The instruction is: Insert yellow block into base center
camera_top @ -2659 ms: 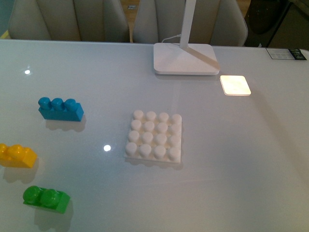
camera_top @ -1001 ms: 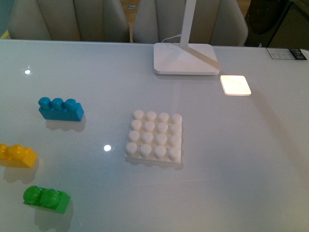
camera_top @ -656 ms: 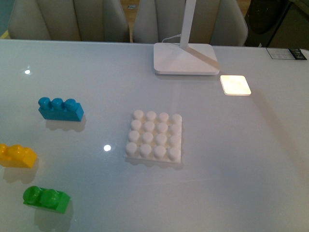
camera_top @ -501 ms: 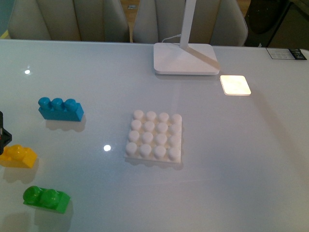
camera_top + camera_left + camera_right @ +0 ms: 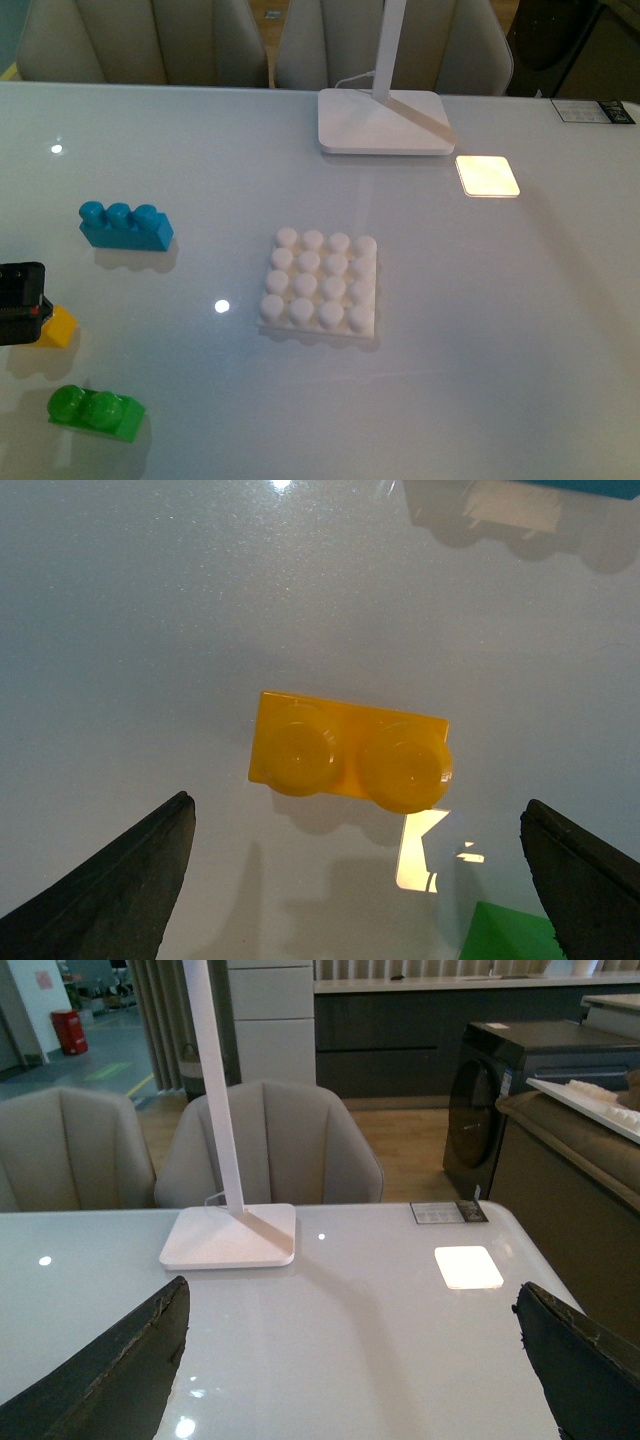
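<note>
The yellow block [image 5: 350, 758] lies flat on the white table, studs up, in the left wrist view. My left gripper [image 5: 355, 880] is open above it, and the block sits just ahead of the gap between the jaws, untouched. In the front view the left gripper [image 5: 24, 305] covers most of the yellow block [image 5: 58, 326] at the far left. The white studded base [image 5: 320, 283] sits mid-table with nothing on it. My right gripper [image 5: 350, 1380] is open and empty above the table, out of the front view.
A green brick [image 5: 95, 411] lies near the front left and a blue brick [image 5: 125, 225] behind the left gripper. The white lamp foot [image 5: 383, 122] and a glowing square tile [image 5: 487, 176] stand at the back. Chairs stand beyond the table's far edge.
My left gripper has come into the front view from the left edge and now hangs over the yellow block. The bricks and the base have not moved.
</note>
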You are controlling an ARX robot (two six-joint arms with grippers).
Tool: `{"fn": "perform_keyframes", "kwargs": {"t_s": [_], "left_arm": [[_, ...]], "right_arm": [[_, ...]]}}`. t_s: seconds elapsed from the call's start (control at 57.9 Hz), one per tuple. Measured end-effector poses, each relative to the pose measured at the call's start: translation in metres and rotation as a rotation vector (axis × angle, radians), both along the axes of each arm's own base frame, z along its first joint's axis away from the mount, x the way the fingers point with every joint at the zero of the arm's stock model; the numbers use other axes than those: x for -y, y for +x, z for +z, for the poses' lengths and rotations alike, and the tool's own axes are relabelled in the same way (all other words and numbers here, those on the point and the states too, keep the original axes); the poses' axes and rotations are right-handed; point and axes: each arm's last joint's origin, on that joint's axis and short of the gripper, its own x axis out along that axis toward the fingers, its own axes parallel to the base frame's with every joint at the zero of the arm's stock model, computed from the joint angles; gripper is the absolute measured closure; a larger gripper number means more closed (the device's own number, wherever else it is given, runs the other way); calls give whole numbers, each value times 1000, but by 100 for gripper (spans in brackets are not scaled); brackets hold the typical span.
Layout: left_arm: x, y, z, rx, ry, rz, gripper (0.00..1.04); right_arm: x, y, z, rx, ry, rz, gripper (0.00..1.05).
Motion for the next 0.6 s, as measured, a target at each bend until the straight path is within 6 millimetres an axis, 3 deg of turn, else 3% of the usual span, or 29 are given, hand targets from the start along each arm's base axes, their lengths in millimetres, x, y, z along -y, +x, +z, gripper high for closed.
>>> {"fn": "perform_keyframes", "kwargs": {"t_s": [0.604], "left_arm": [[-5,13,-21,-51,32,-157,7]], "right_arm": [[0,0,0,0,0,0,9]]}}
